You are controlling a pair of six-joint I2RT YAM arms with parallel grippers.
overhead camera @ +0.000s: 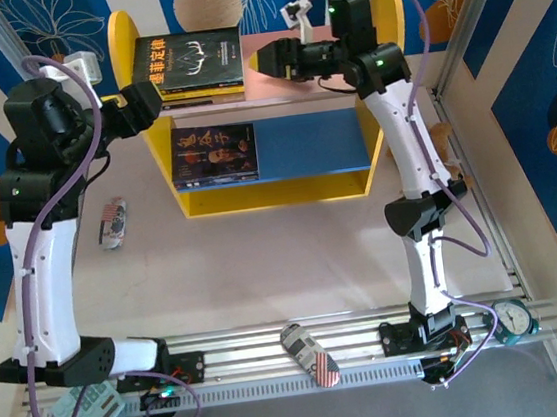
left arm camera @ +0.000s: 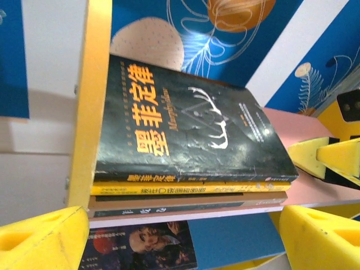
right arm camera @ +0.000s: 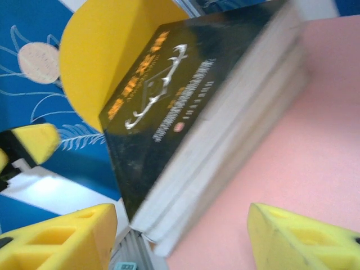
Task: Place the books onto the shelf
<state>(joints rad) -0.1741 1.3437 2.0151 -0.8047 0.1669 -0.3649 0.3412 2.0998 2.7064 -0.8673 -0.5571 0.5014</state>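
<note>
1. Top external view: the shelf (overhead camera: pixel 122 45) stands at the far side of the table (overhead camera: pixel 285 268). A stack of books (overhead camera: pixel 189 63) lies flat at the left end of the shelf's pink top board (overhead camera: pixel 289 81). One more book (overhead camera: pixel 214 155), dark with a portrait, lies flat at the left end of the blue lower board (overhead camera: pixel 316 144).
2. Left wrist view: the left fingers (left arm camera: pixel 39 239) are spread wide and hold nothing. They sit just in front of the shelf's left end, facing the stack's spines. The top book is black with a gold title, a yellow one lies under it, and one more lies beneath.
3. Right wrist view: the right fingers (right arm camera: pixel 62 236) are apart and empty, over the pink top board, just right of the stack's page edges.
4. All four books appear to be on the shelf, so this looks like the final step: letting go or tidying the stack.
5. The next move probably calls for both arms to back away from the shelf without nudging the stack.
</note>
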